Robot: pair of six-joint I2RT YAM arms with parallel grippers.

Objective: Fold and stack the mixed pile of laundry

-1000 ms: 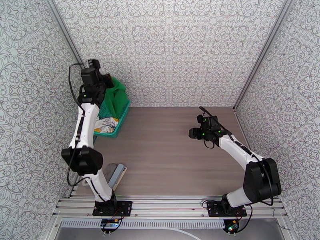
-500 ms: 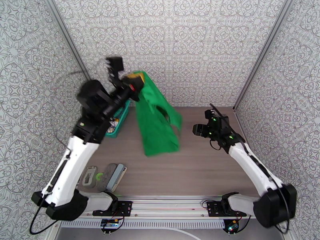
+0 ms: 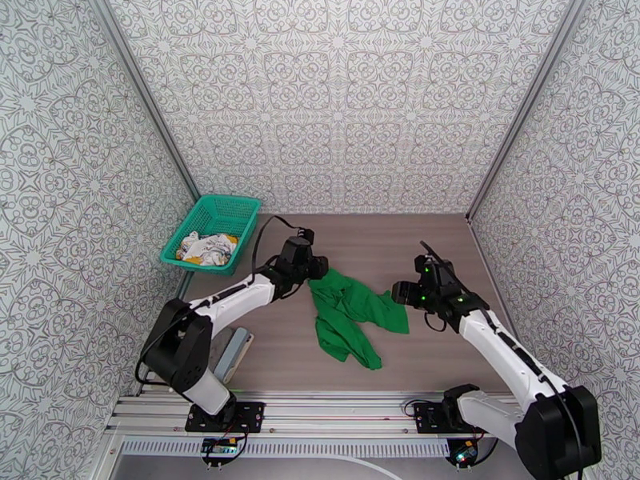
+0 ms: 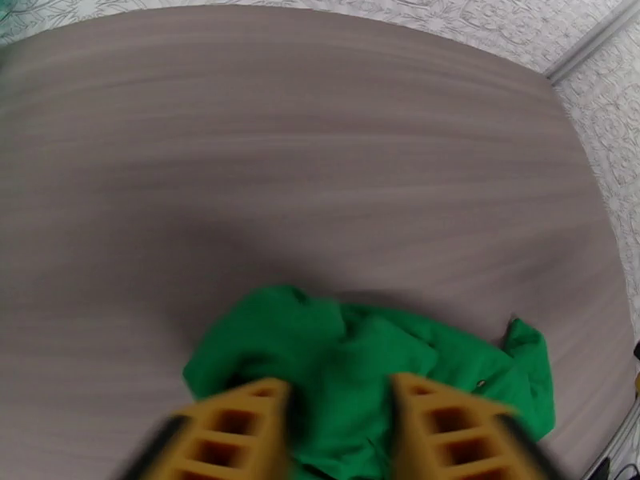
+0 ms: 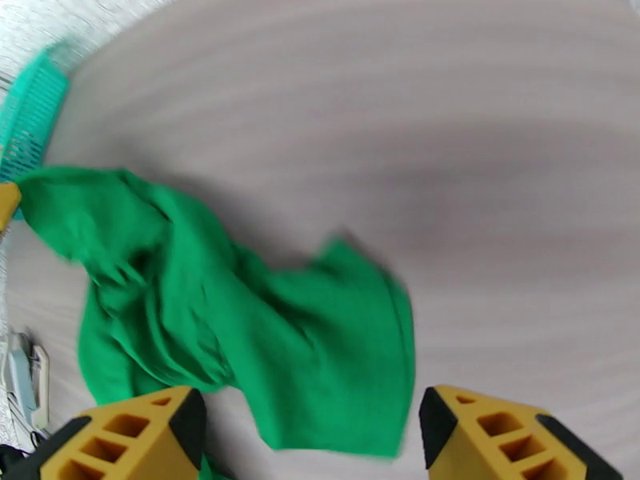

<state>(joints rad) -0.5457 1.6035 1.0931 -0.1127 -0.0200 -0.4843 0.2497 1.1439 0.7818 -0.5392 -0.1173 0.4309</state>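
Two garments lie well apart in your top view. The green shirt (image 3: 350,314) sits crumpled near the middle of the grey wood-grain table (image 3: 360,242), and the white printed garment (image 3: 206,248) sits in the teal mesh basket (image 3: 240,203) at the far left corner. Patterned walls (image 3: 344,114) close the table on three sides, and an aluminium rail (image 3: 344,410) runs along the near edge. Your left gripper (image 3: 314,271) is at the shirt's far left end and your right gripper (image 3: 398,293) is just off its right edge. You have bare table behind the shirt and to its far right, and a grey flat object (image 3: 232,350) lies by the near left edge

From your left wrist, the left gripper (image 4: 336,386) has its yellow fingers (image 4: 240,426) apart, with nothing pinched. The green shirt (image 4: 360,354) is bunched below and just ahead of them. Beyond it the table (image 4: 320,154) runs open to the wall, though this view is blurred

From your right wrist, the right gripper (image 5: 310,402) stands wide apart, its fingers (image 5: 136,434) gripping nothing. The green shirt (image 5: 240,314) spreads ahead and to the left, one corner reaching between the fingers. The basket (image 5: 32,114) rim shows at the far left, and the table (image 5: 480,154) to the right is bare
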